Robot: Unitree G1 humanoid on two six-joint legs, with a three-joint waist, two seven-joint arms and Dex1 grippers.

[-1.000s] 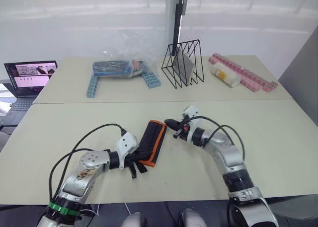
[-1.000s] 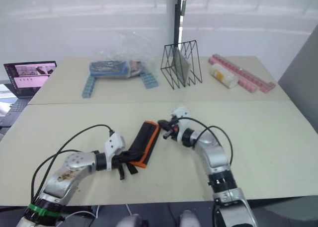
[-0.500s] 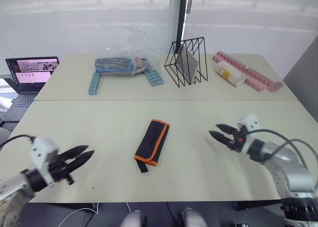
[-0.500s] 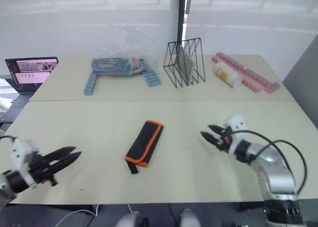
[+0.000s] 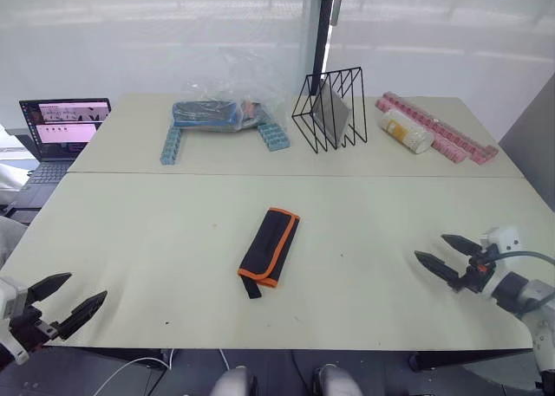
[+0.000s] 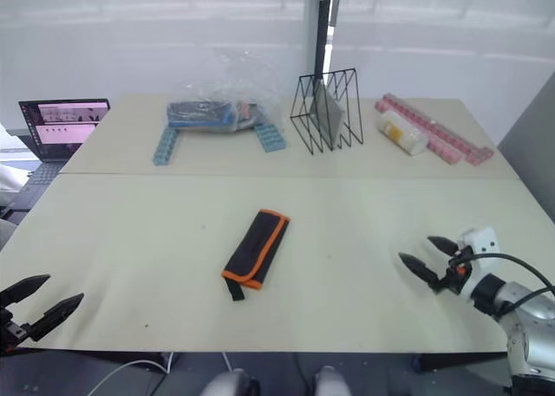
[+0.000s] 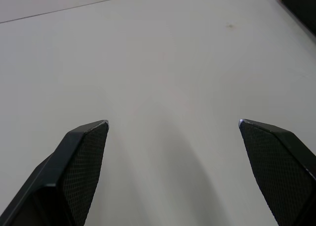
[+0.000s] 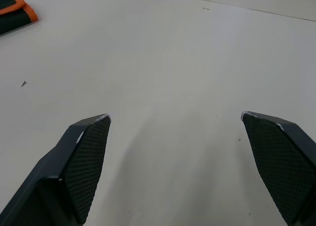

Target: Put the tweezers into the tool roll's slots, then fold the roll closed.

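Note:
The tool roll lies folded shut in the middle of the near table, black with orange trim, a short cord end at its near tip. Its slots and the tweezers are hidden. My left gripper hangs open at the table's near left corner, far from the roll. My right gripper stands open near the right front edge, well to the right of the roll. Nothing sits between either pair of fingers. A corner of the roll shows in the right wrist view, and a bit of it in the left wrist view.
On the far table stand a black wire rack, a clear plastic bag over blue blocks, pink strips with a white cylinder. A laptop sits at far left.
Both grippers let go of the roll, opened wide and drew back toward the table's near corners. The folded roll stays where it lay. The camera view shifted slightly.

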